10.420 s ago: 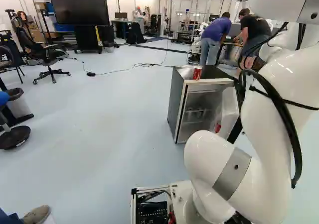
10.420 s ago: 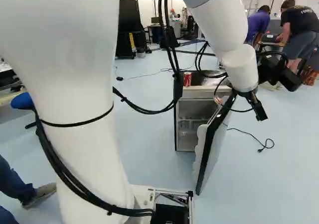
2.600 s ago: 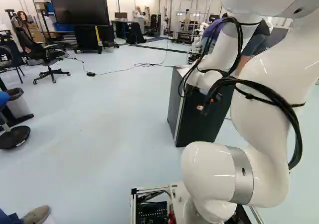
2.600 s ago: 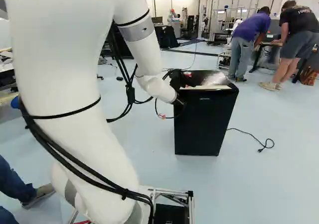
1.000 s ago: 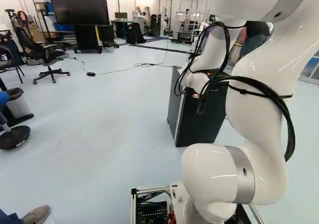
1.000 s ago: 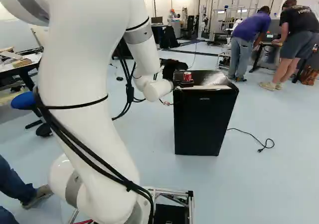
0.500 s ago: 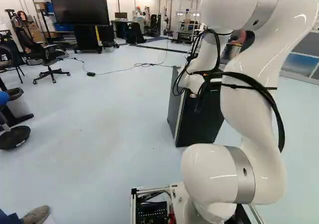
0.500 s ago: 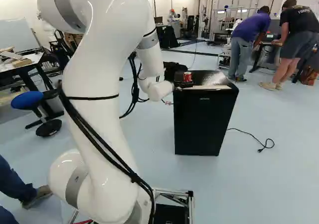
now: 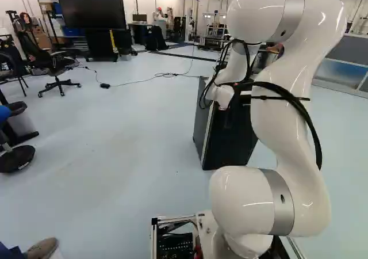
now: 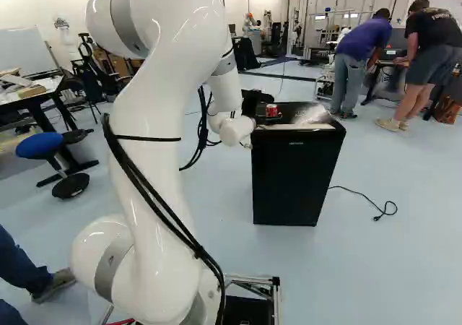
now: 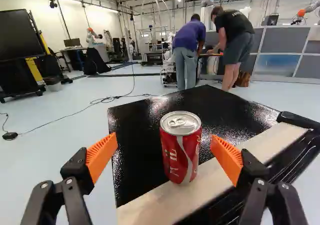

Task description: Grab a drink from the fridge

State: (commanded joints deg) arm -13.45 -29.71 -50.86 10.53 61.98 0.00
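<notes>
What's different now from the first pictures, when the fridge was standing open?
The fridge door has swung shut. The arm has moved to its left, from beside the open door to the fridge's top. The pincer now stands open around the red can without gripping it. The base and fridge body stayed put; the can still stands on top.

Fridge door (image 10: 292,180) swung from wide open to closed, arm (image 10: 148,152) reshaped, its far end shifted from right of the open door to near the red can (image 10: 271,110), blue stool (image 10: 40,146) more fully uncovered.
</notes>
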